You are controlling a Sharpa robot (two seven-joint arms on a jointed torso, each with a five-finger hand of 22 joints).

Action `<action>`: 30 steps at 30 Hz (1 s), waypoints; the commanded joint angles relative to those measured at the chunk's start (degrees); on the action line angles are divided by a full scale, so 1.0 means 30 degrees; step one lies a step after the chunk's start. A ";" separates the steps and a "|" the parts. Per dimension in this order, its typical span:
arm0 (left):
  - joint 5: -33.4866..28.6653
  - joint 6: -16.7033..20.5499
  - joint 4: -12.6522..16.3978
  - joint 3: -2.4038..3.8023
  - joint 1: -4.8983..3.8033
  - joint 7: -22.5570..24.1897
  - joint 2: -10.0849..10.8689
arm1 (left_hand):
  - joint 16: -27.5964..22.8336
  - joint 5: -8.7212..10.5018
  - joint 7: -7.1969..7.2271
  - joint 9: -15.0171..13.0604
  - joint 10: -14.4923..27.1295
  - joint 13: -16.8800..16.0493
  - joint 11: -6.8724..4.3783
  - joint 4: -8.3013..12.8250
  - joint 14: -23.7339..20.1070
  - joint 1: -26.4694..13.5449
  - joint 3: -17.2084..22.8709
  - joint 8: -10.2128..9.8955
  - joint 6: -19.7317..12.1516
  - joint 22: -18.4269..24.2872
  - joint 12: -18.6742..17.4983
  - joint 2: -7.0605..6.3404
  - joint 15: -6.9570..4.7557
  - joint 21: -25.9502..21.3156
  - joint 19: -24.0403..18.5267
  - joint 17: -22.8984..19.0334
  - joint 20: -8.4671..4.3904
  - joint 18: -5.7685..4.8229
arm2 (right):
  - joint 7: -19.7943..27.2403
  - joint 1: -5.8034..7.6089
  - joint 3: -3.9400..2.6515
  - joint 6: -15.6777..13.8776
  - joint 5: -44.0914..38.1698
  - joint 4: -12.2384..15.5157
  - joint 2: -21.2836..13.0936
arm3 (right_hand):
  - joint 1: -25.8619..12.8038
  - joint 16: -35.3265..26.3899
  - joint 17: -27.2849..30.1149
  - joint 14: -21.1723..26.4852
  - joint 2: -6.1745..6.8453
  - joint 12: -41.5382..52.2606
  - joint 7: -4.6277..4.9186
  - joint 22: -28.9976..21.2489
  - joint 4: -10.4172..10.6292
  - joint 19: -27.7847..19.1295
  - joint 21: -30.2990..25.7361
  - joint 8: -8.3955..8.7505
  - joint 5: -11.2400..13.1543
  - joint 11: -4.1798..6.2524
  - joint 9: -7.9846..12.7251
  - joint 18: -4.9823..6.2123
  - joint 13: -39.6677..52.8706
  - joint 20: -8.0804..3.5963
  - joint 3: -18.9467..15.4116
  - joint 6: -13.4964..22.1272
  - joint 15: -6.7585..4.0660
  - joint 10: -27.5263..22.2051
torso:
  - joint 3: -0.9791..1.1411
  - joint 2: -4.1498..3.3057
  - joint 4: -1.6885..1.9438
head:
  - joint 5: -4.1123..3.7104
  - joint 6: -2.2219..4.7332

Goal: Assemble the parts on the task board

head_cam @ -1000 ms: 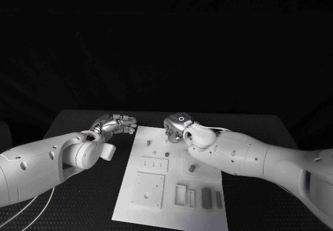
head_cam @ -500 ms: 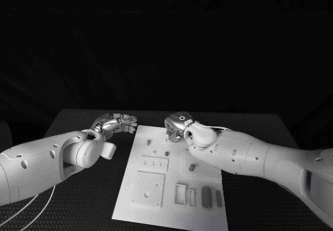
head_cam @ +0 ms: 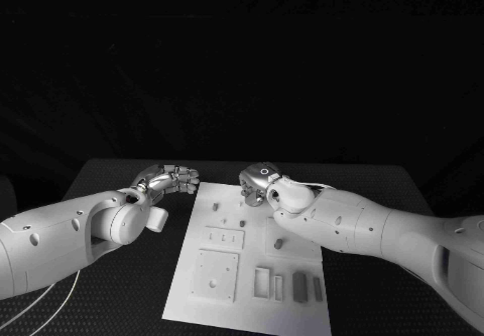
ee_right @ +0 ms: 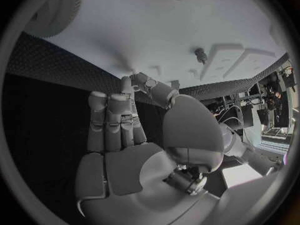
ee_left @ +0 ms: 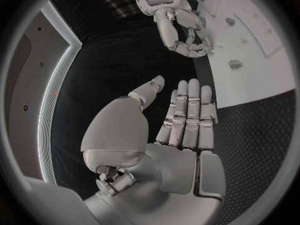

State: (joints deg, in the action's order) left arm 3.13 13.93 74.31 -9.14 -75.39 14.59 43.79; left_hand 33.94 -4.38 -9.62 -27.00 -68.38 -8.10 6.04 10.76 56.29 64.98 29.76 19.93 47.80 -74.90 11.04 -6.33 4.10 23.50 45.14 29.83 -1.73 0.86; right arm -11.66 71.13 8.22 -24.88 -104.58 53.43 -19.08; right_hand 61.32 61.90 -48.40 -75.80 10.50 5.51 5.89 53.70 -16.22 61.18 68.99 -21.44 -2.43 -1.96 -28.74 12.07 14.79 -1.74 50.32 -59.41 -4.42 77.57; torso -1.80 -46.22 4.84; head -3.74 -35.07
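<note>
Right hand (head_cam: pixel 256 186), holding nothing, over task board (head_cam: pixel 252 280) far edge; nearest small upright part (head_cam: pixel 243 204) just beside. Left hand (head_cam: pixel 171 179) empty, off board, above worktop (head_cam: pixel 121 294).

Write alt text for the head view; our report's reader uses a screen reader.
Two white robot arms reach over a black table, their silver hands at the far end of a white task board. The left hand hovers beside the board's far left corner, the right hand over its far edge; small grey parts sit on the board.
</note>
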 commanded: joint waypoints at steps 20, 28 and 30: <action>0.0027 -0.0218 -0.0050 0.0020 -0.0028 0.0113 -0.0030 | 0.0129 -0.0062 -0.0071 -0.0039 0.0153 -0.0032 0.0021 0.0146 -0.0154 -0.0268 0.0041 -0.0114 -0.0075 -0.0448 -0.0102 -0.0022 0.0029 0.0148 -0.0131 0.0029 0.0048 0.0351 | 0.0515 -0.0020 0.0020 0.0338 0.0907 -0.0010 -0.0100 | 0.0098 0.0064 0.0374 -0.0001 0.0953 -0.0619 0.0784 0.0101 0.0152 -0.0049 -0.0059 0.1037 -0.0113 -0.0829 0.0088 0.0977 -0.0578 0.0007 -0.0194 0.1765 0.0802 -0.2090 | -0.0013 -0.0012 -0.0022 | 0.0014 -0.0103; 0.0034 -0.0170 -0.0177 0.0021 -0.0054 0.0192 0.0118 | 0.0130 -0.0061 -0.0066 -0.0042 0.0159 -0.0033 0.0023 0.0158 -0.0157 -0.0265 0.0048 -0.0120 -0.0079 -0.0447 -0.0108 -0.0029 0.0029 0.0155 -0.0136 0.0032 0.0048 0.0353 | 0.1475 0.0039 -0.0049 -0.1634 0.2694 0.1532 -0.1528 | 0.0194 0.0115 0.0461 0.0000 0.1243 -0.0595 0.0877 0.0107 0.0171 -0.0044 -0.0088 0.1169 -0.0113 -0.0922 0.0152 0.0977 -0.0703 -0.0004 -0.0203 0.2006 0.0896 -0.2347 | 0.0024 -0.0001 -0.0067 | 0.0060 0.0026; 0.0041 -0.0167 -0.0215 0.0023 -0.0096 0.0232 0.0164 | 0.0130 -0.0061 -0.0063 -0.0043 0.0163 -0.0034 0.0024 0.0167 -0.0159 -0.0261 0.0051 -0.0124 -0.0080 -0.0447 -0.0111 -0.0036 0.0029 0.0158 -0.0139 0.0033 0.0047 0.0354 | 0.1883 0.0138 -0.0439 -0.1956 0.3577 0.2224 -0.2107 | 0.0152 0.0120 0.0492 0.0011 0.1392 -0.0565 0.0890 0.0110 0.0198 -0.0041 -0.0092 0.1238 -0.0111 -0.0926 0.0184 0.0977 -0.0716 0.0001 -0.0286 0.2141 0.0901 -0.2335 | 0.0035 -0.0001 -0.0135 | 0.0086 0.0089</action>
State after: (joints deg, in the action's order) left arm 3.14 13.93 73.65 -9.15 -75.51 14.56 44.30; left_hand 33.94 -4.38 -9.62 -27.03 -68.39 -8.15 6.04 10.91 56.29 64.75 29.91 19.93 47.80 -74.93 11.04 -6.56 4.09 23.73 45.15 29.89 -1.73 0.85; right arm -9.08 71.16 7.13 -26.87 -98.90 59.23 -25.00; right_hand 61.78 61.90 -46.97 -75.71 14.26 3.75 8.56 53.95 -15.64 61.10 68.99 -17.94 -2.45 -4.51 -28.23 11.53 12.69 -1.45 49.69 -53.26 -2.09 71.02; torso -1.76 -46.24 4.67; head -3.59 -35.01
